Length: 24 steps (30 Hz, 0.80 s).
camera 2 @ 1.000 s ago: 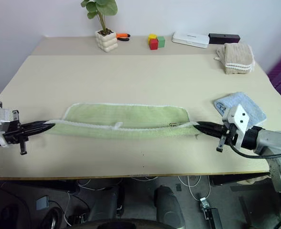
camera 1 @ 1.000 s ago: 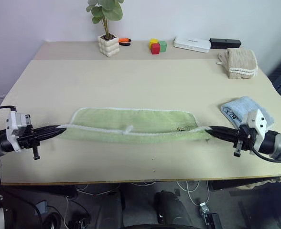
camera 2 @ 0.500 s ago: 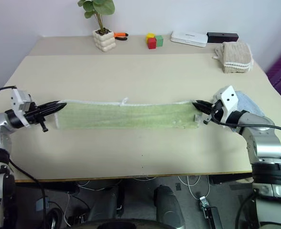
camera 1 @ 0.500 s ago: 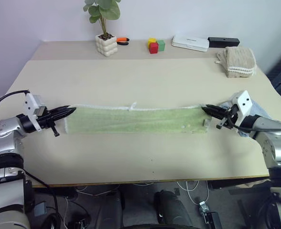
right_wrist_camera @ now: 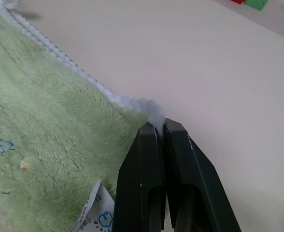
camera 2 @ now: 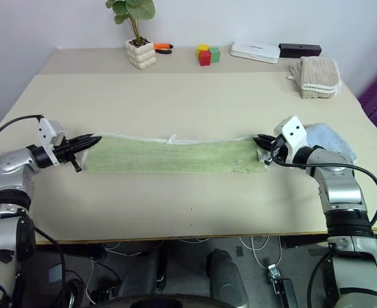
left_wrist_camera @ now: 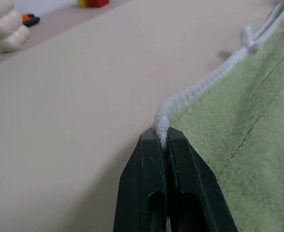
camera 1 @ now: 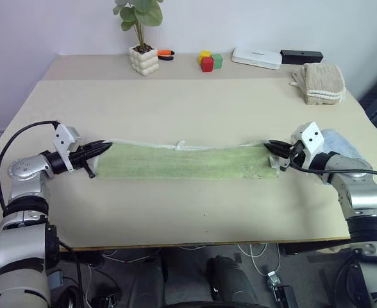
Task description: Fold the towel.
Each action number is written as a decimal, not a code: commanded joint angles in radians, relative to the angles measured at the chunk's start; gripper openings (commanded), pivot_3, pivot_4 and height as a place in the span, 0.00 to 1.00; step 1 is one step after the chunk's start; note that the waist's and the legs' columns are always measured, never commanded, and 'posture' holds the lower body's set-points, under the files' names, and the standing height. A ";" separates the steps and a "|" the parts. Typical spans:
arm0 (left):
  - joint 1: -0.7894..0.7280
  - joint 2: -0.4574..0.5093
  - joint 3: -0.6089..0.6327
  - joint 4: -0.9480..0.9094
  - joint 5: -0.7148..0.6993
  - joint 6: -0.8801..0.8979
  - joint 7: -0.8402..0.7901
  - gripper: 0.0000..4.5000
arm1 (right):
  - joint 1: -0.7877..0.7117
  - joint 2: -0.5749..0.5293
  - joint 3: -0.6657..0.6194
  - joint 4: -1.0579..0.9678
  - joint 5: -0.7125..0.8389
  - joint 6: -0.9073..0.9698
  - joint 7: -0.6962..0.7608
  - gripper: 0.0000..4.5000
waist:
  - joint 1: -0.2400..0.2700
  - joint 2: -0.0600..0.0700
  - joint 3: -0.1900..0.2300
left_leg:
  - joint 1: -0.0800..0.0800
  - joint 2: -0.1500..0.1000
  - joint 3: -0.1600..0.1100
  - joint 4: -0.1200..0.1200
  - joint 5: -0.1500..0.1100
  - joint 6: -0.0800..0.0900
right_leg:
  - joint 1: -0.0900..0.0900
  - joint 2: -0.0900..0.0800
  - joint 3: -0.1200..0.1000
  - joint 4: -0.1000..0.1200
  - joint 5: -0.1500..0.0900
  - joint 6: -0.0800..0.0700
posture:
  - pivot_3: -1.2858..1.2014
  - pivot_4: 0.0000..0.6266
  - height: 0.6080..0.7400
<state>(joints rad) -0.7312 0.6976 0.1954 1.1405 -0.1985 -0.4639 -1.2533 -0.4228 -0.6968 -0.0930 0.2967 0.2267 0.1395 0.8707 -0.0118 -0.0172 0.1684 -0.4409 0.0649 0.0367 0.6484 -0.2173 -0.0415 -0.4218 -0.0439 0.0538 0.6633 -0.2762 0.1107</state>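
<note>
The light green towel (camera 1: 188,162) lies flat across the middle of the table as a long narrow strip, its white stitched edging along the far side. At the strip's far left corner my left gripper (camera 1: 105,147) is shut on the white edging (left_wrist_camera: 167,108). My right gripper (camera 1: 268,144) is shut on the far right corner, where a tuft of edging (right_wrist_camera: 154,112) sits between its tips. A white loop (camera 1: 179,144) sticks up from the far edge near the middle. A printed label (right_wrist_camera: 94,215) lies on the towel (right_wrist_camera: 45,125) beside the right gripper.
A light blue folded towel (camera 1: 342,142) lies just behind my right wrist. Along the back stand a potted plant (camera 1: 145,61), an orange-handled tool (camera 1: 167,54), coloured blocks (camera 1: 209,61), a white box (camera 1: 257,58), a black box (camera 1: 302,57) and a beige folded towel (camera 1: 320,83).
Both grippers carried the towel's near edge away from me and down onto its far edge. The towel went from a raised, draped fold to a flat narrow strip.
</note>
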 commanded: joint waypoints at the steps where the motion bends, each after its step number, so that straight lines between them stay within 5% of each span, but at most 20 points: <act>1: -0.032 0.010 -0.002 0.013 0.023 -0.026 0.039 0.00 | -0.014 0.003 -0.011 -0.014 -0.008 -0.021 -0.013 0.01 | 0.002 0.000 0.000 | 0.000 0.000 0.000 0.000 0.000 0.000 | 0.000 0.000 0.000 0.000 0.000 0.000 | 0.52 0.24 1.00; 22: -0.053 -0.009 0.003 0.072 0.045 0.038 0.153 0.00 | -0.051 0.055 0.018 0.059 -0.078 -0.072 -0.076 0.01 | 0.000 0.000 0.000 | 0.000 0.000 0.000 0.000 0.000 0.000 | 0.000 0.000 0.000 0.000 0.000 0.000 | 0.52 0.24 1.00; 24: -0.058 -0.013 0.008 0.079 0.034 0.091 0.145 0.13 | -0.051 0.058 0.025 0.061 -0.078 -0.071 -0.069 0.00 | 0.000 0.000 0.000 | 0.000 0.000 0.000 0.000 0.000 0.000 | 0.000 0.000 0.000 0.000 0.000 0.000 | 0.52 0.24 1.00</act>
<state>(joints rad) -0.7613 0.6801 0.1882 1.2166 -0.1563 -0.4118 -1.1077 -0.4531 -0.6384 -0.0592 0.3597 0.1488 0.0822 0.8000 -0.0117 -0.0172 0.1684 -0.4409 0.0648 0.0367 0.6484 -0.2173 -0.0415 -0.4218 -0.0440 0.0538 0.6633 -0.2761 0.1108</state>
